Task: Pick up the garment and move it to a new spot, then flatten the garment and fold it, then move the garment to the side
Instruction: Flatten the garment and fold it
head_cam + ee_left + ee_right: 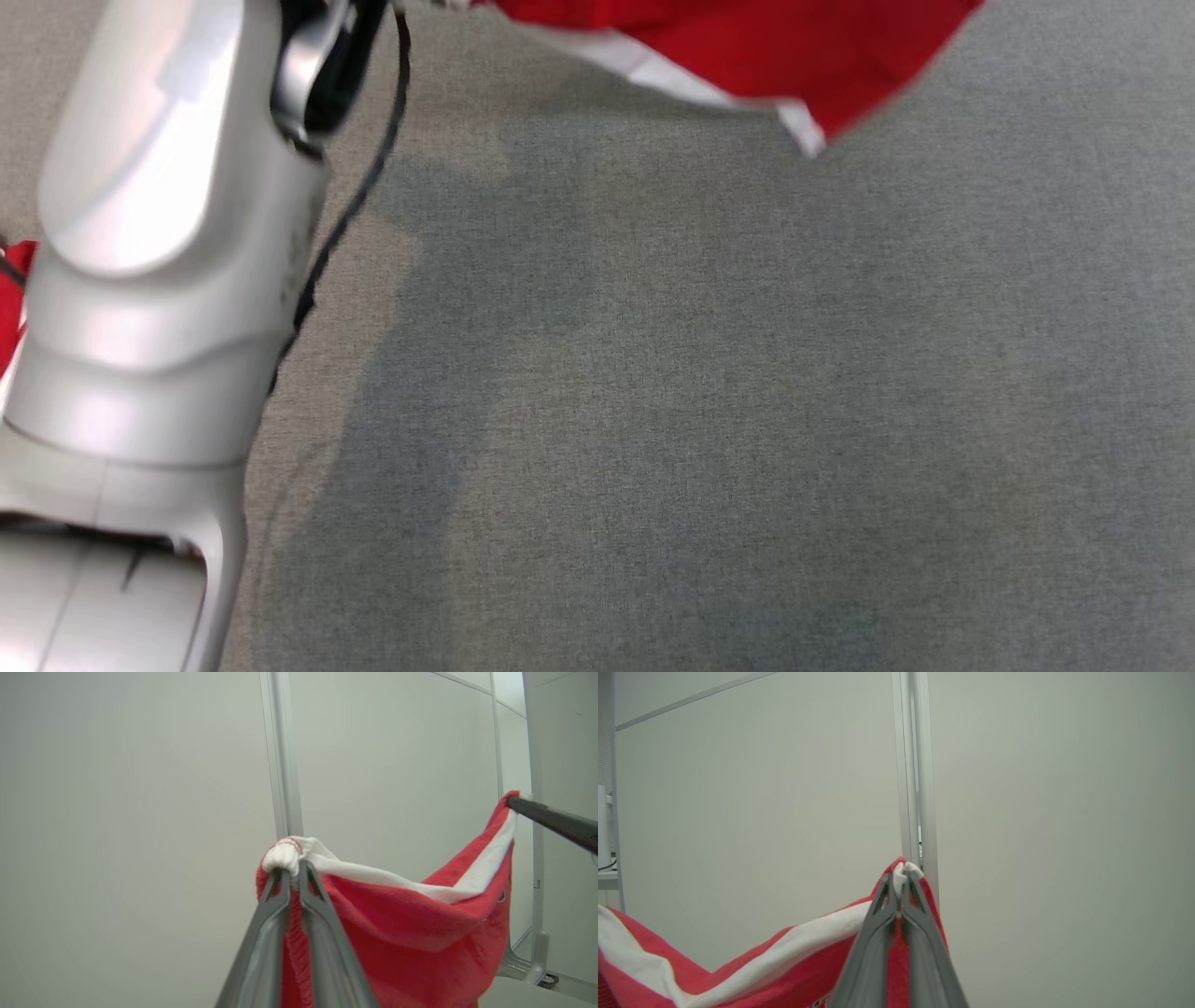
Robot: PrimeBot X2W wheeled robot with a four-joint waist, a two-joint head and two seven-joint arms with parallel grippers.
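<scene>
Garment point(420, 924) slung between left claw point(290, 870), right claw point(900, 878), both clamped.

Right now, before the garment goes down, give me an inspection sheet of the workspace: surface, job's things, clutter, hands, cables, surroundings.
Surface: grey woven covering, with an arm's shadow across it.
Job's things: red garment with a white band, held in the air and sagging between the two hands.
Clutter: another red-and-white cloth at the left edge, partly behind the left arm.
Hands: left hand shut on a bunched white corner; right hand shut on the other corner.
Cables: black cable running along the left forearm.
Surroundings: pale wall panels with a metal post.
</scene>
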